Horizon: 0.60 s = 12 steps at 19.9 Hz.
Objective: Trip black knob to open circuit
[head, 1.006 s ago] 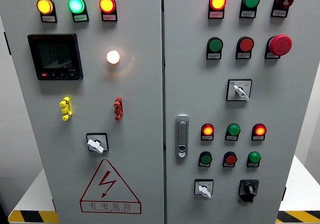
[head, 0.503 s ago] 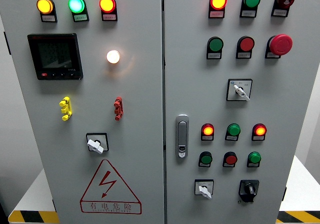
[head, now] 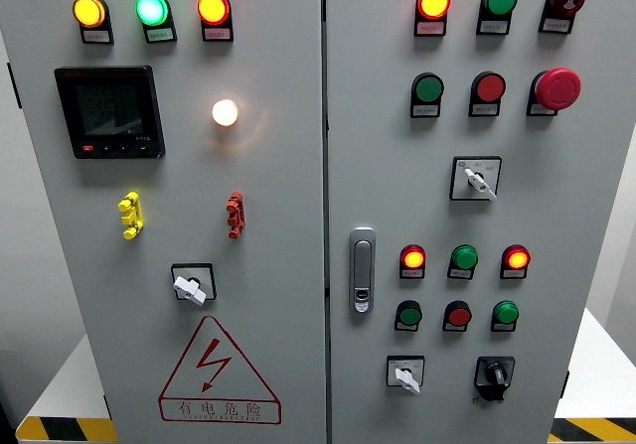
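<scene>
I see the black knob (head: 494,373) at the cabinet's lower right, just right of a white switch (head: 404,373). No robot hand shows, so its state I cannot tell.

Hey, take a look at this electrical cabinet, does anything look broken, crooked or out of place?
Nothing stands out. The lamps, push buttons and red mushroom button sit in even rows, the door handle is upright, and the warning triangle is stuck on straight. The black knob at the lower right looks intact. No hand is in view.
</scene>
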{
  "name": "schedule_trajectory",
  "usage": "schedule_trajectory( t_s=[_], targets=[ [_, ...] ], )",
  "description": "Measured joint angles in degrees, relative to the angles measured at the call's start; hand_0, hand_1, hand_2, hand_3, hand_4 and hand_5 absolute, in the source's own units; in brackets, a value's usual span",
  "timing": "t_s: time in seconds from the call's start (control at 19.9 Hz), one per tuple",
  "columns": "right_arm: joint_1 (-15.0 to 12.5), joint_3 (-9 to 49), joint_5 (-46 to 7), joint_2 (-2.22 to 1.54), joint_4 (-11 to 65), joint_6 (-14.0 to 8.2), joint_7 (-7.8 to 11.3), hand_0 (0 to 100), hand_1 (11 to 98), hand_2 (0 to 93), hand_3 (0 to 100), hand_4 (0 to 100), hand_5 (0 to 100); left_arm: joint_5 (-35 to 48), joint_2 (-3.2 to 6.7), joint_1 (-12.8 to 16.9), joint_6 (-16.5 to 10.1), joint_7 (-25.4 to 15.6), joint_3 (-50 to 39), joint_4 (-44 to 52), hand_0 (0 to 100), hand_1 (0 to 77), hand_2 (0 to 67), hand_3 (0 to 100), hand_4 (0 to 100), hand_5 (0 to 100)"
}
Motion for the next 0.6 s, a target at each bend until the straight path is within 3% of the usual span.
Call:
schedule_trajectory(
  t_s=[0.25,0.35,0.45,0.6],
  targets=[
    [6.53,0.01,-0.67,0.76,5.95,-0.2,-5.2,74,42.1,6.2,36,32,51,0.0,0.0,0.0,0.0,0.0,-0.05,0.0,0,3.5,12.7,21,7,2],
    [10.21,0.05,-0.84,0.48,6.43,-0.93,-7.11,74,42.5,6.2,36,32,52,0.01,-0.01,0.01,0.0,0.0,-0.04,0.02,0,3.5,12.7,21,7,2],
    [12.68,-0.28,-0.99,0.12,6.58,-3.16,-8.06,74,42.9,6.4,38,34,54,0.02,-0.01,0.01,0.0,0.0,-0.02,0.01,0,3.5,12.7,21,7,2],
    [14.49,-2.22,-1.06,0.21,6.76,-5.26,-8.55,74,43.2,6.6,40,36,56,0.03,-0.01,-0.02,0.0,0.0,-0.01,0.01,0,3.4,12.8,21,7,2]
  ],
)
